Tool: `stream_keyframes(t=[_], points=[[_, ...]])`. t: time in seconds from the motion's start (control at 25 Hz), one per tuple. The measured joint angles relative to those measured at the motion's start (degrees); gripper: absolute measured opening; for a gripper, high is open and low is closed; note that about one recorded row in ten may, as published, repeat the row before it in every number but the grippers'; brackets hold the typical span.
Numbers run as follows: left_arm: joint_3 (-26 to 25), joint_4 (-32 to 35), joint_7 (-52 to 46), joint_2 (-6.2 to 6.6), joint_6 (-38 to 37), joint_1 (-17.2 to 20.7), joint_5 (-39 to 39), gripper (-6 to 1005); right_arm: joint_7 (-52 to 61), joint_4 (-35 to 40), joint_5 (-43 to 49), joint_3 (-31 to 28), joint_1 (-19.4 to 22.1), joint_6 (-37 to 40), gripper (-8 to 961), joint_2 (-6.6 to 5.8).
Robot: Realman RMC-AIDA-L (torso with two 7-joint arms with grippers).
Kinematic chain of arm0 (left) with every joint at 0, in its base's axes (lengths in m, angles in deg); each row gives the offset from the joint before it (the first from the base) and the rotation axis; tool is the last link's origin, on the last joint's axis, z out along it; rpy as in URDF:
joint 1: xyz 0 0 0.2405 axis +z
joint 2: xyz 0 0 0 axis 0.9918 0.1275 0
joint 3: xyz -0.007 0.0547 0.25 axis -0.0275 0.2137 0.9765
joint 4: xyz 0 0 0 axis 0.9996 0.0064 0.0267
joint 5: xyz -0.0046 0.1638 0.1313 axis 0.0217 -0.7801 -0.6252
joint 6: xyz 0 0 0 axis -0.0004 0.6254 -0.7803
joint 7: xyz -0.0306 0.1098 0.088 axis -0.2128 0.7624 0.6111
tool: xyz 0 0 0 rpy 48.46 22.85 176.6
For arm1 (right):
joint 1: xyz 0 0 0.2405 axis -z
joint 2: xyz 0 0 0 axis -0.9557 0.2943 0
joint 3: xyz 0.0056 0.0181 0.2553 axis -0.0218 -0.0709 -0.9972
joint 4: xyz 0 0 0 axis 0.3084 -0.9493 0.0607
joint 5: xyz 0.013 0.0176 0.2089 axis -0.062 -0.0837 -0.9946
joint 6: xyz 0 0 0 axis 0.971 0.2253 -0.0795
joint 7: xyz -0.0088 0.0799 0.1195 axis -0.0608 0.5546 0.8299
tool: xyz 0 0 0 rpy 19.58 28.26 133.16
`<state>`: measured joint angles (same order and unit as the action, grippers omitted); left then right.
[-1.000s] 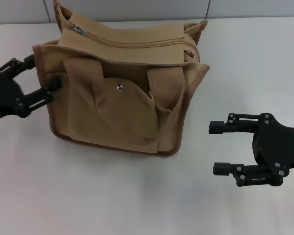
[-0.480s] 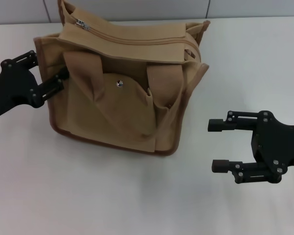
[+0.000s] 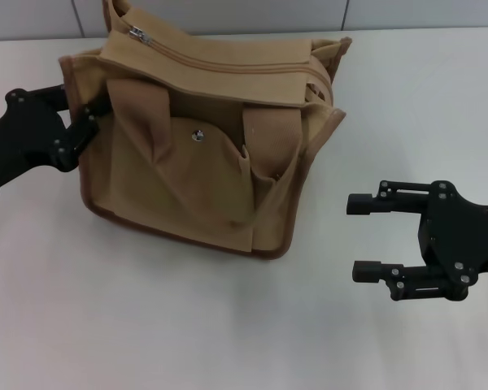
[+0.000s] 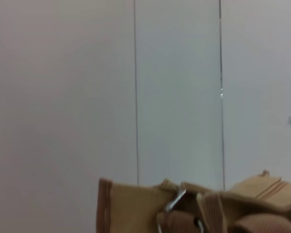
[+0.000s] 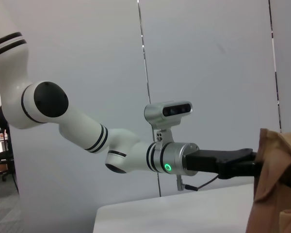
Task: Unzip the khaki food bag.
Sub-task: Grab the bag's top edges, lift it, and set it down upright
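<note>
The khaki food bag (image 3: 203, 162) stands on the white table, left of the middle, with its front pocket and two webbing handles facing me. Its top zipper looks closed, and the silver pull (image 3: 138, 35) sits at the far left end. My left gripper (image 3: 83, 110) is closing at the bag's left side, one finger behind the brown-piped edge and one in front, touching the canvas. The left wrist view shows the bag's top (image 4: 131, 208) and the pull (image 4: 174, 200). My right gripper (image 3: 354, 237) is open and empty, to the right of the bag and apart from it.
A grey wall panel (image 3: 228, 12) runs along the table's far edge, just behind the bag. The right wrist view shows my left arm (image 5: 111, 145) reaching to the bag's side (image 5: 276, 184). Bare table (image 3: 187, 325) lies in front of the bag.
My left gripper has moved right and up into the bag's left side. The bag's top has shifted right and away. The right gripper has hardly moved.
</note>
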<state>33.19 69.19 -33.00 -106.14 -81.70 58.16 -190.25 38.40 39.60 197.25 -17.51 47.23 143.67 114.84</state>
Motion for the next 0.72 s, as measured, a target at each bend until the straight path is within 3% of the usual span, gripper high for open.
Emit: stream_keyframes(t=[0.08, 0.52, 0.72], points=[[-0.11, 0.38, -0.11, 0.05, -0.79, -0.09, 0.25, 158, 0.0, 0.0, -0.03, -0.05, 0.02, 0.02, 732, 0.0], [0.19, 8.11, -3.83, 0.05, -7.79, -0.21, 3.51, 28, 0.59, 0.0, -5.73, -1.73, 0.63, 0.56, 731, -0.24], [0.29, 11.98, -5.75, -0.01, -9.92, -1.06, 3.53, 29, 1.43, 0.01, -6.93, -2.16, 0.68, 0.59, 731, -0.23]])
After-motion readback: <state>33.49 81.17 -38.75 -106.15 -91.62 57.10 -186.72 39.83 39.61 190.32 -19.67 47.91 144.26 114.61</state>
